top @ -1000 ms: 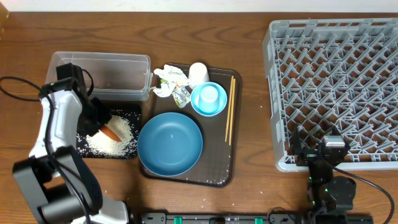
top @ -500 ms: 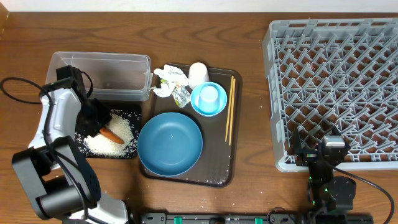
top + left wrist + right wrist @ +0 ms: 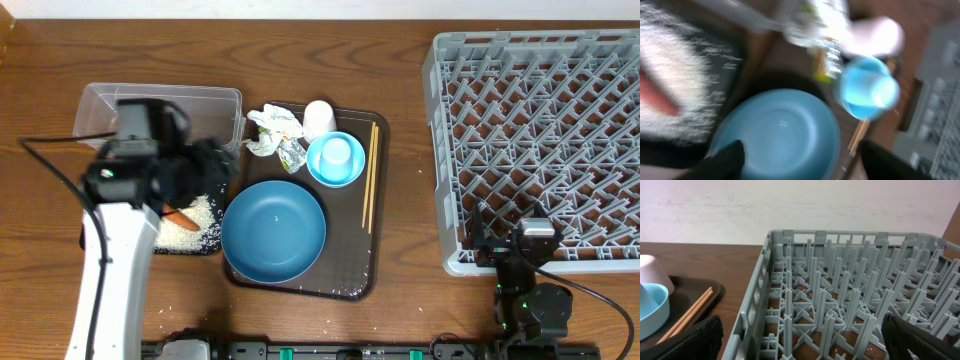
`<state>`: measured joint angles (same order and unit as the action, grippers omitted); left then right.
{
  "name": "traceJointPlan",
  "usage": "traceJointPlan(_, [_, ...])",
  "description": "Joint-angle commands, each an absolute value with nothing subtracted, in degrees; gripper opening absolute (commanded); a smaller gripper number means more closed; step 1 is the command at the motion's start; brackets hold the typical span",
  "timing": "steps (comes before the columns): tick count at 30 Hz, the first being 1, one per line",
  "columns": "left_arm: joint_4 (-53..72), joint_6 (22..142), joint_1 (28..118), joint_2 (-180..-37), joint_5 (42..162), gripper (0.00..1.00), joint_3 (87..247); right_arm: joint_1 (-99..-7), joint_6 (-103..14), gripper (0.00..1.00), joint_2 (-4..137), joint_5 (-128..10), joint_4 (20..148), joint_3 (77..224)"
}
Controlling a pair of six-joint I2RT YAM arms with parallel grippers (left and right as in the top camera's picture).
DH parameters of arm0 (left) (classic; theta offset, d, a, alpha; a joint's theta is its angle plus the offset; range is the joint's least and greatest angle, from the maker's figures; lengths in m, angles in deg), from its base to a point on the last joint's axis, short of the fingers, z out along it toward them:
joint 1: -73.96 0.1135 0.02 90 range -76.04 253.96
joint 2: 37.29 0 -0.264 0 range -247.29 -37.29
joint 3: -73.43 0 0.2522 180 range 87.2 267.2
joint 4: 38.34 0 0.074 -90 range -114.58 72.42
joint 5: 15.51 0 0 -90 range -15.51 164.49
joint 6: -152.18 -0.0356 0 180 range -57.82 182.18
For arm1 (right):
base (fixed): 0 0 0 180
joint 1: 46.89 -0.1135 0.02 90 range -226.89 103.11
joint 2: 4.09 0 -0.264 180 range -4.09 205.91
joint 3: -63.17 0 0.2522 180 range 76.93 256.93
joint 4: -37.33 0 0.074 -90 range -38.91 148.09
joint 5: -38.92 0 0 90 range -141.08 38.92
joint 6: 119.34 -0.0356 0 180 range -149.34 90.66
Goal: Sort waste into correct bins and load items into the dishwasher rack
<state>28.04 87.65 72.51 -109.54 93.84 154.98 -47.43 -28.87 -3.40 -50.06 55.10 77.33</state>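
Note:
My left gripper (image 3: 210,166) is open and empty, blurred by motion, above the gap between the black tray (image 3: 214,246) and the blue plate (image 3: 273,230). In the left wrist view the gripper (image 3: 810,167) hovers over the plate (image 3: 785,132). The orange carrot (image 3: 181,215) lies on white rice (image 3: 195,226) in the black tray. The clear box (image 3: 165,120) stands behind it. Crumpled wrappers (image 3: 274,124), a green-yellow packet (image 3: 291,156), the white cup (image 3: 319,118), the light-blue bowl (image 3: 335,160) and the chopsticks (image 3: 370,175) lie on the brown tray (image 3: 345,270). My right gripper (image 3: 530,238) is open and empty at the front edge of the grey rack (image 3: 540,120).
The right wrist view shows the rack's pegs (image 3: 840,295) straight ahead, with the bowl (image 3: 650,310), cup (image 3: 652,272) and chopsticks (image 3: 687,315) at the far left. A few loose rice grains lie in the black tray around the rice pile.
My left gripper has left the carrot on the rice in the black tray and swung up and right towards the blue plate. The right arm has not moved.

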Motion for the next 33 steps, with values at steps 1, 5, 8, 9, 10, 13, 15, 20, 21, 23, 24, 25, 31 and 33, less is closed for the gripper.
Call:
traceJointPlan(1, [26.58,87.33,63.68,-109.34,89.73,0.85,154.81,-47.30,-28.41,0.99,-3.66,-50.04,55.32,77.25])
traceJointPlan(5, [25.66,87.37,53.78,-112.10,84.16,0.89,154.81,-47.27,-28.41,0.99,-3.66,-50.04,55.32,77.25])
traceJointPlan(8, [25.20,87.65,48.44,-115.92,82.76,0.91,154.81,-47.30,-28.41,0.99,-3.66,-50.04,55.32,77.25])
traceJointPlan(9, [25.01,87.79,46.85,-117.76,82.76,0.92,154.81,-47.27,-28.41,0.99,-3.66,-50.04,55.32,77.25])
traceJointPlan(10, [24.98,87.79,45.84,-119.16,82.78,0.92,154.79,-47.30,-28.41,0.99,-3.66,-50.06,55.32,77.25])
traceJointPlan(13, [24.98,87.79,43.61,-123.68,82.78,0.92,154.79,-47.27,-28.41,0.99,-3.66,-50.04,55.32,77.25])
traceJointPlan(15, [24.83,87.79,43.16,-126.17,82.78,0.92,154.81,-47.30,-28.41,0.99,-3.66,-50.06,55.32,77.25])
traceJointPlan(20, [24.74,88.00,43.18,-128.14,82.78,0.92,154.81,-47.30,-28.41,0.99,-3.66,-50.04,55.32,77.25])
traceJointPlan(21, [24.63,87.98,43.18,-128.05,82.80,0.92,154.81,-47.27,-28.41,0.99,-3.66,-50.04,55.32,77.25])
traceJointPlan(23, [24.83,87.96,43.18,-128.05,82.82,0.92,154.81,-47.30,-28.41,0.99,-3.66,-50.06,55.32,77.25])
traceJointPlan(24, [25.18,87.94,43.13,-128.05,82.85,0.92,154.81,-47.30,-28.41,0.99,-3.66,-50.06,55.34,77.25])
traceJointPlan(25, [25.90,87.96,43.05,-128.05,82.91,0.91,154.81,-47.27,-28.41,0.99,-3.66,-50.06,55.34,77.25])
traceJointPlan(31, [30.99,88.00,40.23,-128.29,82.98,0.77,154.72,-47.30,-28.41,0.99,-3.66,-50.04,55.32,77.25])
traceJointPlan(33, [31.30,88.46,38.50,-128.34,82.98,0.77,154.07,-47.30,-28.41,0.99,-3.66,-50.06,55.32,77.25])
